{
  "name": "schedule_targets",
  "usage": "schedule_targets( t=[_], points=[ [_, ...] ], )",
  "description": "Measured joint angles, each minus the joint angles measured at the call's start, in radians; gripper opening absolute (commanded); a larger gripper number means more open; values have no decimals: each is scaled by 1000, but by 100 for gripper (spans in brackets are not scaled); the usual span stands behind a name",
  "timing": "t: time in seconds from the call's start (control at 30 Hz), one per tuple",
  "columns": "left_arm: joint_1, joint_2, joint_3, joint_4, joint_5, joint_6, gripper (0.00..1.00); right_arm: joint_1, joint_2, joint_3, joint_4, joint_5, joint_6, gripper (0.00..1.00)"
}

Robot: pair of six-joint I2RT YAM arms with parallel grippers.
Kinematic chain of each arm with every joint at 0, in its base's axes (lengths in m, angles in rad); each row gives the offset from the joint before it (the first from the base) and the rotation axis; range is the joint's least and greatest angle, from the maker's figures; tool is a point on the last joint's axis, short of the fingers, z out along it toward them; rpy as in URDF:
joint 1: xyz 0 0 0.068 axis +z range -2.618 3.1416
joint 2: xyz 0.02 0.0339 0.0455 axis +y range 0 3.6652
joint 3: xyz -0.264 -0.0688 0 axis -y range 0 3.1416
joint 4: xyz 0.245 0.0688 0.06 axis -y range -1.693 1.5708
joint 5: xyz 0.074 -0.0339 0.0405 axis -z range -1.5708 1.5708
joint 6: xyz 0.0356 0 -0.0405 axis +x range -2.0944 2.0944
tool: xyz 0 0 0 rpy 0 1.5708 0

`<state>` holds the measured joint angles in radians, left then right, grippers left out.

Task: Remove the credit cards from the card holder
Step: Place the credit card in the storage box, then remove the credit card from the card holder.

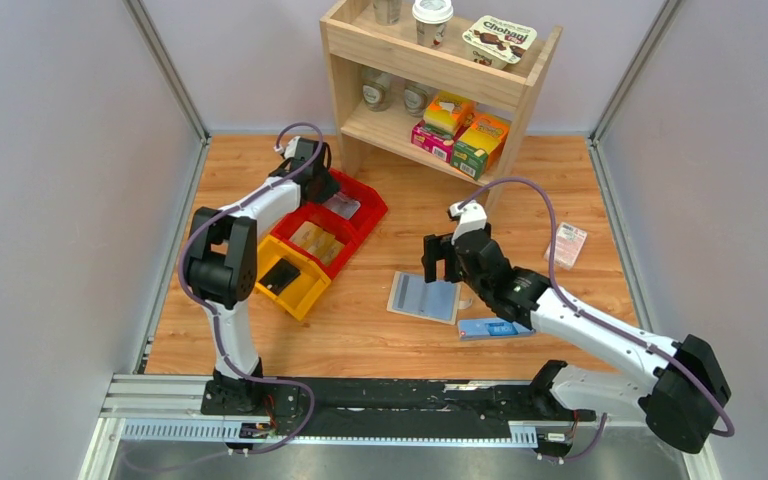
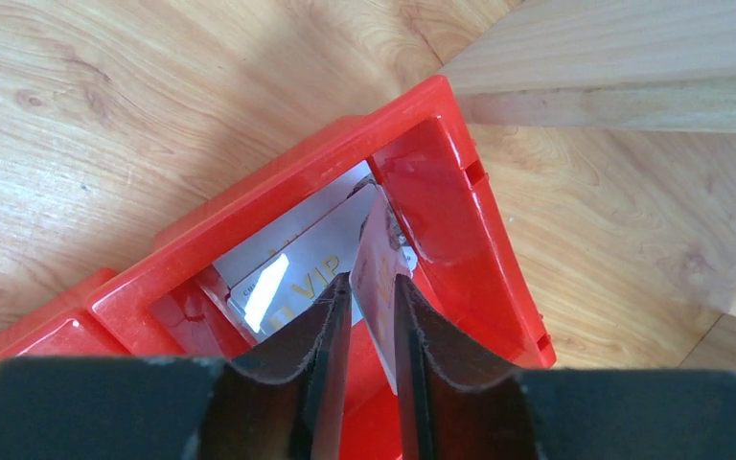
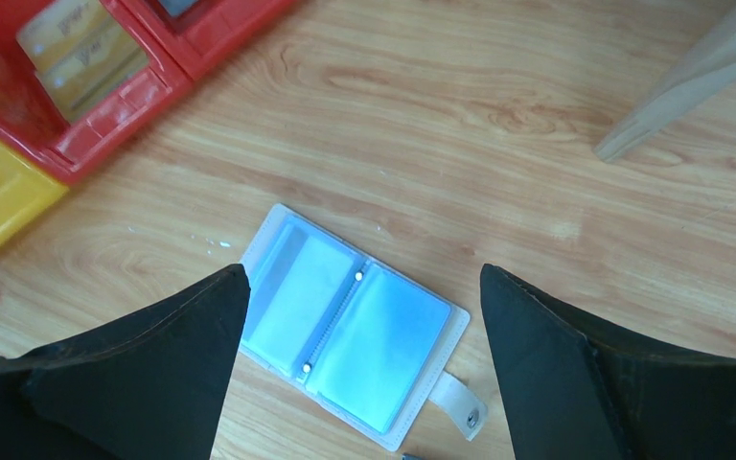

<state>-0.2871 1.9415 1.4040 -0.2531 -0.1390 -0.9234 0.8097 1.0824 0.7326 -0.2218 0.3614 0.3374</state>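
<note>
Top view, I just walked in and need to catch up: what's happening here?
The left gripper holds a card edge-on over the red bin, where a VIP card already lies. The right gripper hangs open above the card holder, which lies unfolded on the table. Whether its sleeves hold any cards is hard to tell.

- Table [image 3: 498,105]: pale wood grain, smooth, with a faint sheen.
- Red bin [image 2: 441,192]: glossy moulded plastic with bright highlights.
- Silver VIP card [image 2: 287,278]: shiny, reflective face.
- Credit card [image 2: 376,240] between the pads of the left gripper [image 2: 372,283]: thin, smooth plastic.
- Those pads: matt black, rough-edged.
- Card holder [image 3: 345,326]: clear glossy sleeves, matt cream cover.
- Shelf [image 2: 632,86]: bare, matt wood.
</note>
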Motion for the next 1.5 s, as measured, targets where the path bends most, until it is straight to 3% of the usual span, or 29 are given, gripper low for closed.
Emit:
schedule_targets(
  t=[0.13,0.3,0.73,0.93,1.1,1.5],
  points=[
    [0,-2,13,-21,-15,14,44,0,48,2,-21,-32,0,94],
    [0,-33,13,-74,-29,49,48,0,117,26,-45,-80,0,93],
    [-30,-349,2,-195,3,228,49,3,404,174,-148,-245,41,91],
    [-163,-481,-58,-307,6,358,49,26,521,254,-204,-271,56,91],
    [-262,-608,-202,-377,7,403,49,45,598,306,-243,-273,72,89],
    [-303,-645,-314,-408,53,396,49,52,679,349,-313,-245,77,83]
  ],
)
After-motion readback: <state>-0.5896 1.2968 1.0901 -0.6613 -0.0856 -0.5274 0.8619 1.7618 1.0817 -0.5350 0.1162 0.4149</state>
